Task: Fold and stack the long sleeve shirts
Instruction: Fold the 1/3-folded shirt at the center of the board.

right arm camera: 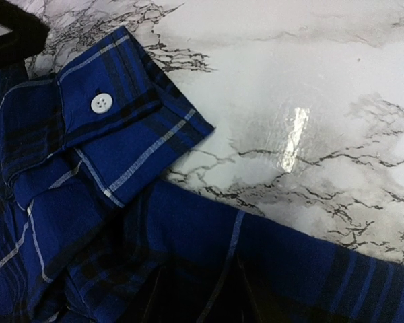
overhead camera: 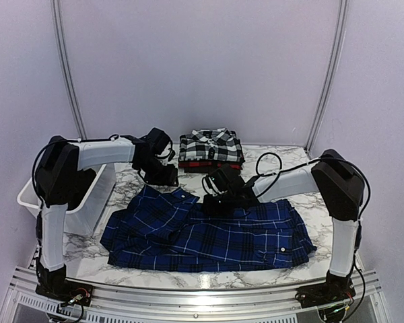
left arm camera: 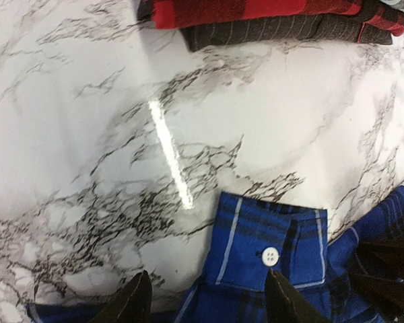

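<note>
The royal blue plaid shirt lies spread across the marble table, with one sleeve folded in over its left part. My left gripper hovers open over that sleeve's cuff. The cuff lies flat with its white button right at the tip of the right finger, and nothing is held. My right gripper is down on the shirt's far edge. Its dark fingers stand in shadow with blue cloth bunched between them. The black-and-white shirt lies folded on the red-and-black shirt at the back.
A white plastic tub stands at the table's left edge under my left arm. Bare marble lies between the blue shirt and the folded stack. Pale walls close in the back and both sides.
</note>
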Controlling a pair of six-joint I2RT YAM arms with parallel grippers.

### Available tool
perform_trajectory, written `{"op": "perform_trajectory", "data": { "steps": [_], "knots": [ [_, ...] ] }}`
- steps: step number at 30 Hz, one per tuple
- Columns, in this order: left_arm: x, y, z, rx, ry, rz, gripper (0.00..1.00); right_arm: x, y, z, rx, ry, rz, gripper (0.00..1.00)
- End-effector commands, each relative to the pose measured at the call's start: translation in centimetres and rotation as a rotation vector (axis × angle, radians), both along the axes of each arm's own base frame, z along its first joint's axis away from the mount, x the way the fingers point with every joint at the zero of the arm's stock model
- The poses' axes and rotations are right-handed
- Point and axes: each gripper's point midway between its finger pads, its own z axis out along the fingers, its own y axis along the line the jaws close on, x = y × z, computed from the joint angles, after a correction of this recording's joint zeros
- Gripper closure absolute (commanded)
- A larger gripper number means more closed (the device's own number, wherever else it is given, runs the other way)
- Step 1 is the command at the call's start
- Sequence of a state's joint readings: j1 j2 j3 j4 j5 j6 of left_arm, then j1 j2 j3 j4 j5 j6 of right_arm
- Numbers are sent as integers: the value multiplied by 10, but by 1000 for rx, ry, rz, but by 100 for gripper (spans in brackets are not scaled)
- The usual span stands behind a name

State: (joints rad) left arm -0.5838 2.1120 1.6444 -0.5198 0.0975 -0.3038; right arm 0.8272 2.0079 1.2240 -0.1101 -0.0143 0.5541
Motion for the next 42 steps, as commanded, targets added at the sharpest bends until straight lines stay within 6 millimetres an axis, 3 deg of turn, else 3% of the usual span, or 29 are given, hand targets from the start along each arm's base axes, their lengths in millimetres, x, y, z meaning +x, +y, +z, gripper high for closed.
{"op": "perform_trajectory", "data": {
  "steps": [1, 6, 10, 12, 17, 23, 28, 33, 37, 42],
  "knots": [
    [12, -18, -13, -70, 23, -67, 40, -1, 0, 28, 42, -26, -8, 67],
    [9, -20, -34, -71, 71, -78, 40, 5, -7, 66, 58, -103, -37, 64],
    [5, -26, -35, -103, 94, -92, 43, 7, -14, 92, 67, -156, -54, 63],
    [4, -31, -33, -130, 102, -99, 47, 8, -17, 101, 66, -174, -62, 63],
    [-3, -39, -23, -193, 127, -117, 69, 11, -24, 113, 56, -199, -80, 63],
    [-7, -44, 13, -256, 86, -135, 99, 15, -29, 123, 60, -221, -91, 63],
    [-10, -44, 65, -324, 3, -147, 100, 18, -32, 128, 64, -231, -96, 64],
    [-30, -46, 119, -429, -63, -191, 100, 22, -33, 144, 89, -264, -89, 64],
    [-54, -47, 144, -483, -82, -249, 100, 20, -29, 159, 118, -309, -37, 63],
    [-88, -49, 164, -529, -98, -351, 100, 7, -19, 194, 181, -445, 126, 51]
  ]
}}
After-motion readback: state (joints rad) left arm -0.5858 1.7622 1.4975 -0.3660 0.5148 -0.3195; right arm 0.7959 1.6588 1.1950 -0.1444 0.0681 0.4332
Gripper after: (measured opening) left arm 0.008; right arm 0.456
